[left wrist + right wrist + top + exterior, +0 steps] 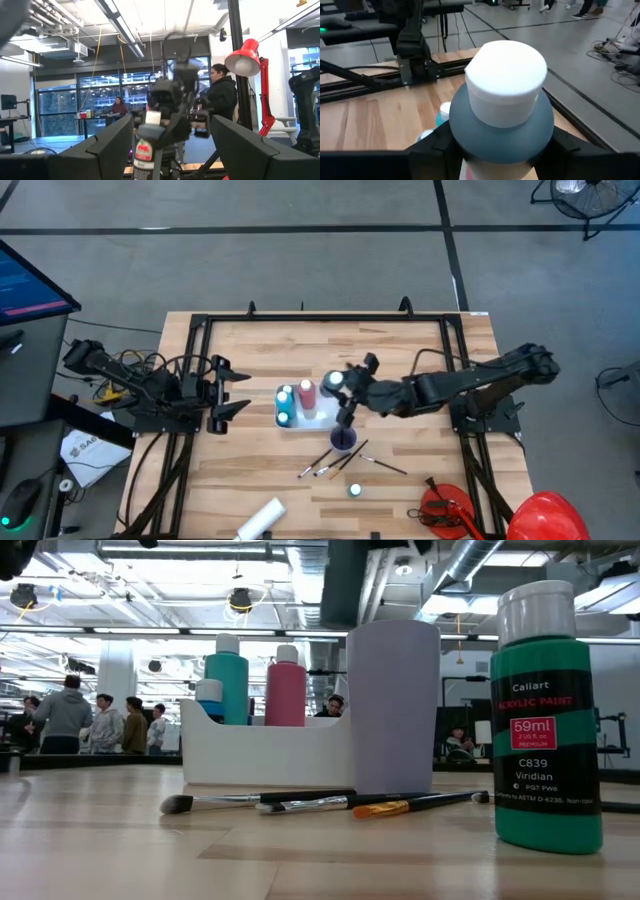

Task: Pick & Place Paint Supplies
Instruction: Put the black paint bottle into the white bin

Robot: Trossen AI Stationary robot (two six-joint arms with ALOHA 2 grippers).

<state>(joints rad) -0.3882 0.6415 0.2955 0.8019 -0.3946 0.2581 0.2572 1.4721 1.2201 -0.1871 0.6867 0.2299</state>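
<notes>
My right gripper (340, 387) is shut on a grey-blue paint bottle with a white cap (506, 75) and a red label (144, 150), above the right end of the white tray (322, 420). In the tray stand teal bottles (285, 406) and a pink-red bottle (307, 395). Next to the tray, a purple cup (343, 441) stands on the table. Several brushes (335, 462) lie flat in front of it. A green bottle (547, 720) stands upright nearer the front. My left gripper (232, 393) waits open at the table's left, nothing between its fingers. My right gripper pinches the bottle's body just below its grey-blue shoulder (470, 137) between its two fingers, one on each side. The fingers reach in from the table's right, slanting slightly down. The bottle is lifted clear, cap up, over the tray's right end.
A white bottle (262, 520) lies at the front edge. A red desk lamp with a black cord (445, 510) and a domed shade stands at the front right corner. Black frame rails (330, 318) border the wooden table. People stand in the room beyond.
</notes>
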